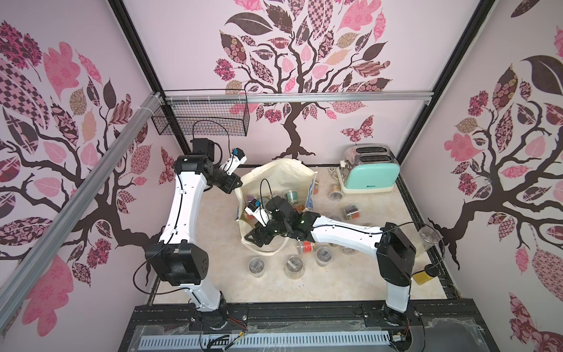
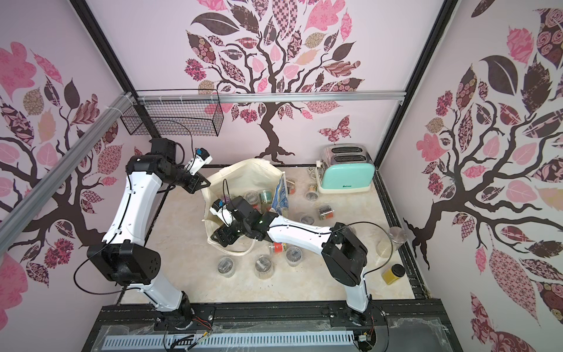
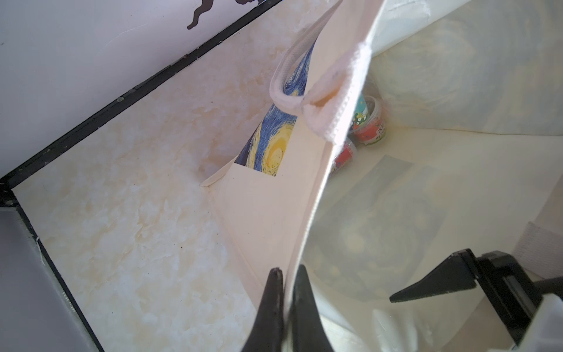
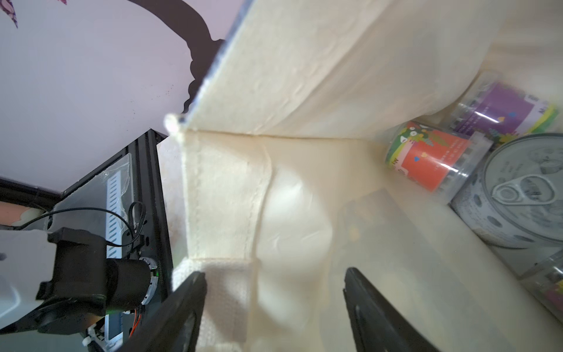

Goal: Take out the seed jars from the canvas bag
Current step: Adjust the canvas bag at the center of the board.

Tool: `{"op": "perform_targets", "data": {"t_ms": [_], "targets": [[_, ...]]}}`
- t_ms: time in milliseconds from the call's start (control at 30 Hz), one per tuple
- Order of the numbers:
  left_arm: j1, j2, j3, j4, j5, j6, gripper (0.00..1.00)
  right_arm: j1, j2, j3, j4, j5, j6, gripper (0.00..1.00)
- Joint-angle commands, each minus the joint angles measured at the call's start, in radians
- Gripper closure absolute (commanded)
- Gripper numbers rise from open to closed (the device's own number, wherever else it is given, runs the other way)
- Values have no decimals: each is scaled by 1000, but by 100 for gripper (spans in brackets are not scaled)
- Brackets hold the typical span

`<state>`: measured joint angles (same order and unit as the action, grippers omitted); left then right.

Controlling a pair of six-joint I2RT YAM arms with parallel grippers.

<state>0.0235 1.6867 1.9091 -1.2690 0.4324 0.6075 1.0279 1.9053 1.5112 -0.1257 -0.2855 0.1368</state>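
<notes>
Bright even light, soft shadows, edges bowed in both top views, right-wrist seed jars (image 4: 426,158) blurred

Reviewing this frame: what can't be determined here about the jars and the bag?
- How many seed jars are in the canvas bag: in both top views the right arm and the bag's own walls cover its inside.
- Print on the orange-labelled jar: blurred in the right wrist view.
- Corner jars in the left wrist view: partly behind the strap handle.

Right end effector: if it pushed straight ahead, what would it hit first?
Probably the canvas bag's cream inner wall; the seed jars sit off to the side. Depth is unclear.
</notes>
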Motion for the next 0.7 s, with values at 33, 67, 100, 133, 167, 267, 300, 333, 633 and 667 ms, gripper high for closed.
{"op": "perform_targets", "data": {"t_ms": [33,67,100,133,167,267,300,333,633,667], "targets": [[-3,-33,23,34,29,-2,100,23,-64,-25,-80,24,-38,24],[-3,-42,24,29,36,0,100,23,-81,-29,-81,55,-40,24],[-3,-53,17,30,42,7,100,23,-97,-27,-86,95,-42,24],[-2,-70,-4,34,50,15,100,21,-109,-19,-96,134,-48,23],[-3,-86,-25,41,53,22,100,21,-120,-8,-104,168,-55,23],[-2,-141,-101,82,56,19,100,16,-148,12,-110,239,-106,20],[-2,-155,-120,97,55,13,100,12,-156,13,-111,258,-132,19],[-3,-170,-141,109,61,7,100,6,-162,12,-109,289,-152,18],[-4,-213,-205,99,123,-17,100,-98,-136,49,-143,412,-153,9],[-4,-215,-209,97,128,-15,100,-97,-120,63,-157,443,-141,9]]}}
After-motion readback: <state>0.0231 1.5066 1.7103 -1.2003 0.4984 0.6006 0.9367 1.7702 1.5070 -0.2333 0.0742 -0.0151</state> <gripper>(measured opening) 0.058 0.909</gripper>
